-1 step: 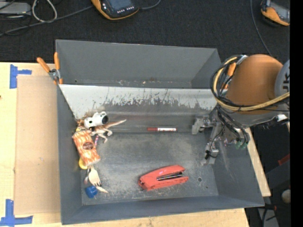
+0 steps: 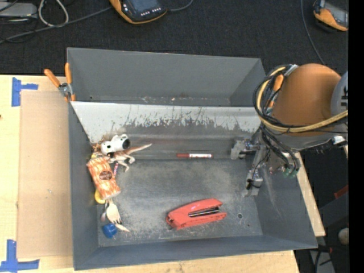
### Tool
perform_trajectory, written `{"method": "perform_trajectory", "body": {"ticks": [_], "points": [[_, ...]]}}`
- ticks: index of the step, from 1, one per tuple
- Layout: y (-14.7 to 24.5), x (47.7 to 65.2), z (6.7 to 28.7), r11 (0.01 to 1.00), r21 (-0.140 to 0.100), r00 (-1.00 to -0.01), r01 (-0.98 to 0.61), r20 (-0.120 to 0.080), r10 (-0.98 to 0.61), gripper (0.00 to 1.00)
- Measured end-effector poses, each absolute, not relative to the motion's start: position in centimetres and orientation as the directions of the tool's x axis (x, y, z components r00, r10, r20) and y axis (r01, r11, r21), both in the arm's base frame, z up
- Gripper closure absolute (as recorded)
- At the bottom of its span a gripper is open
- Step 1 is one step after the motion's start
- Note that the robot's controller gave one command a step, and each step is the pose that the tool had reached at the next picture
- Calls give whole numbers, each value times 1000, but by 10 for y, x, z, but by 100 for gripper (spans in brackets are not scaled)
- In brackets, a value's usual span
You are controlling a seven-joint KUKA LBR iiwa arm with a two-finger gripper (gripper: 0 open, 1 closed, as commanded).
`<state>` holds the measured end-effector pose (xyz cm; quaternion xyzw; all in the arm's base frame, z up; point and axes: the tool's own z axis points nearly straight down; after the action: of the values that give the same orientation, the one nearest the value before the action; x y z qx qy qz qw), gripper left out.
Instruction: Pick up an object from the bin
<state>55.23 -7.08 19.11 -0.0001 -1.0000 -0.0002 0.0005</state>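
Orange packet (image 2: 104,178), round label (image 2: 105,174) unreadable, red stapler (image 2: 196,213)

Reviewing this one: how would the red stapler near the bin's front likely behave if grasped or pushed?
The red stapler looks rigid and probably heavy for its size. Lying flat and long on the bin floor, it would likely slide or pivot rather than roll. Its smooth-looking casing may slip when gripped.
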Motion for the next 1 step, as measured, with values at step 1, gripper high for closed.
{"method": "perform_trajectory", "body": {"ticks": [1], "points": [[-26, 541, 117, 992, 1, -992, -124, 0, -124, 0]]}}
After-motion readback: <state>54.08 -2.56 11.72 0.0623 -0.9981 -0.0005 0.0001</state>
